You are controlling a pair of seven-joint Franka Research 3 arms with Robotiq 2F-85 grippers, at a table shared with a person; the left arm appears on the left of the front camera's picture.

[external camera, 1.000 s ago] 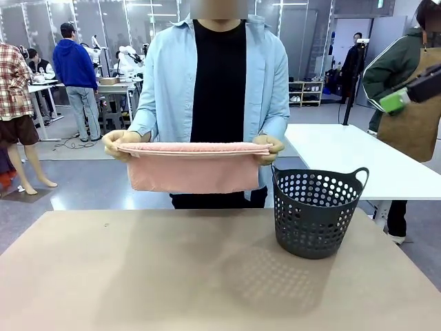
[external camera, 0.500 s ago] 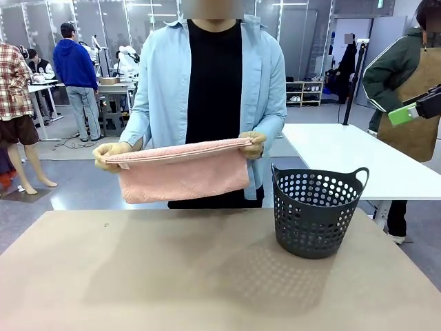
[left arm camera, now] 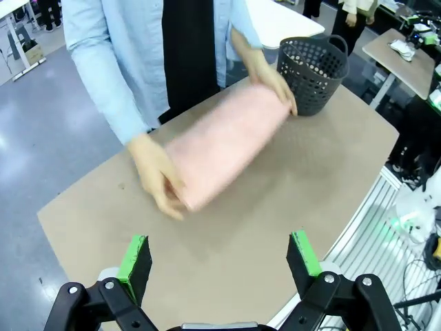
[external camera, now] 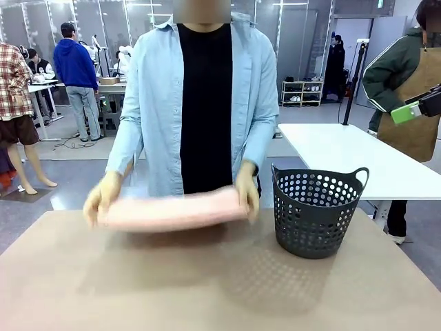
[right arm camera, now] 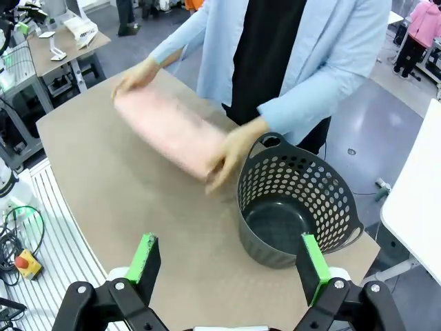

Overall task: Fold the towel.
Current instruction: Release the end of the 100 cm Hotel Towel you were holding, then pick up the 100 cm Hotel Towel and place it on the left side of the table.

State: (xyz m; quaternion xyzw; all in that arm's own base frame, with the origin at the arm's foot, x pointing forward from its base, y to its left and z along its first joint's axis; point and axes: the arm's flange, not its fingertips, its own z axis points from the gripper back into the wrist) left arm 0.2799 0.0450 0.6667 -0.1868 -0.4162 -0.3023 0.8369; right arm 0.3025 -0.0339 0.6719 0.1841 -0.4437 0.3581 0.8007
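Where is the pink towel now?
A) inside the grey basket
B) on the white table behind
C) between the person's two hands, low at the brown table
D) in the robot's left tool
C: the towel is gripped at both ends by the person's hands, low at the far side of the table, beside the basket.

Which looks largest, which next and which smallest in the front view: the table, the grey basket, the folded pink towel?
1. table
2. grey basket
3. pink towel
The towel is blurred. It spans wider than the grey basket but covers less of the picture, so ranks two and three are close.
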